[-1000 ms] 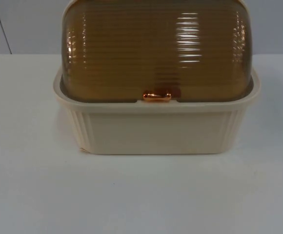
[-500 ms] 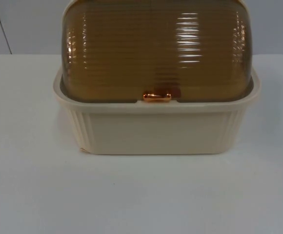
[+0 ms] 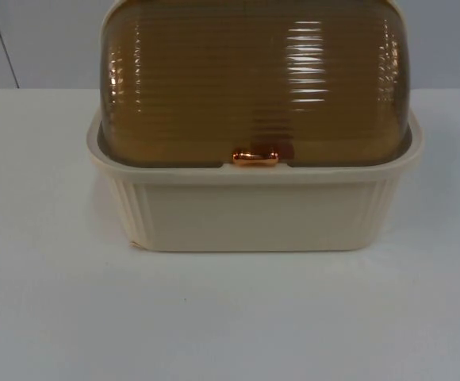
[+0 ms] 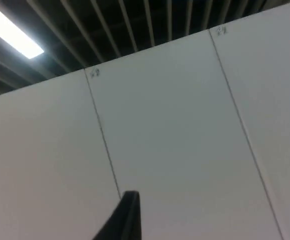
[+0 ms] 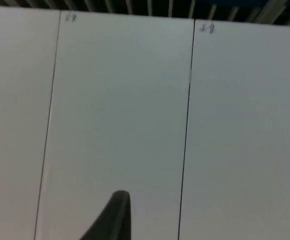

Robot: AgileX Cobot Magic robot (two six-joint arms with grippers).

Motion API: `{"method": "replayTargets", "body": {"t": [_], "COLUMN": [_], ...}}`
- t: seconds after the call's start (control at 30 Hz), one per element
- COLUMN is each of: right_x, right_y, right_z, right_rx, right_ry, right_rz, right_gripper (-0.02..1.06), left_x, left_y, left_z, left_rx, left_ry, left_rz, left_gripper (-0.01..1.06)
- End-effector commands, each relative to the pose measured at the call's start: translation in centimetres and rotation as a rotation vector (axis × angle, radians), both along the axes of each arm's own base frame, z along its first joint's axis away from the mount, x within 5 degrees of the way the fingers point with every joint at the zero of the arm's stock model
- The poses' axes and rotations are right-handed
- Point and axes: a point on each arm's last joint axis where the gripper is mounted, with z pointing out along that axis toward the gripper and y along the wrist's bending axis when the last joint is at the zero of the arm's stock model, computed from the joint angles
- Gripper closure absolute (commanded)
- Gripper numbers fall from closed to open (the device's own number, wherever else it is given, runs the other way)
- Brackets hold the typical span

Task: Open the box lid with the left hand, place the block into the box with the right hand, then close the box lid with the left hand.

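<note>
A cream ribbed box [image 3: 254,214] stands in the middle of the white table in the top view. Its amber see-through domed lid [image 3: 254,79] is down on the rim, closed. A small copper handle [image 3: 254,158] sits at the lid's front edge. A faint reddish patch [image 3: 284,149] shows through the lid just right of the handle; what it is cannot be made out. My left gripper [image 4: 125,220] is raised and points at the grey partition wall and the ceiling. My right gripper [image 5: 112,217] also points at the partition wall, away from the table.
White table top [image 3: 230,317] spreads in front of the box and to both of its sides. The grey partition wall [image 3: 40,40] rises behind it. A ceiling light [image 4: 10,30] and dark ceiling slats appear in the left wrist view.
</note>
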Motion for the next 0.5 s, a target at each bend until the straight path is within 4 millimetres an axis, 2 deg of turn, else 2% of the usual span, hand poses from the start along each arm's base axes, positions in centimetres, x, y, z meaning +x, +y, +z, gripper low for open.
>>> {"method": "replayTargets", "body": {"t": [0.0,0.2,0.37,0.47], "right_x": [-0.1,0.2,0.3,0.3], "right_y": [0.0,0.0,0.0,0.0], "right_z": [-0.3,-1.0,-1.3,-1.3], "right_rx": [0.002,-0.003,-0.004,-0.003], "right_ry": [0.024,0.107,0.137,0.139], "right_rz": [0.003,0.001,0.009,0.014], "right_gripper": [-0.01,-0.01,-0.01,-0.01], "left_x": [-0.5,-1.1,-0.5,-0.2], "left_y": [0.2,0.7,1.2,1.3], "left_z": [-0.6,-2.0,-2.5,-3.4], "left_rx": [-0.009,0.018,0.003,0.009], "left_ry": [0.014,0.087,0.147,0.253], "left_rz": [-0.030,-0.028,-0.073,-0.095], "left_gripper": [0.00,0.00,0.00,0.00]}}
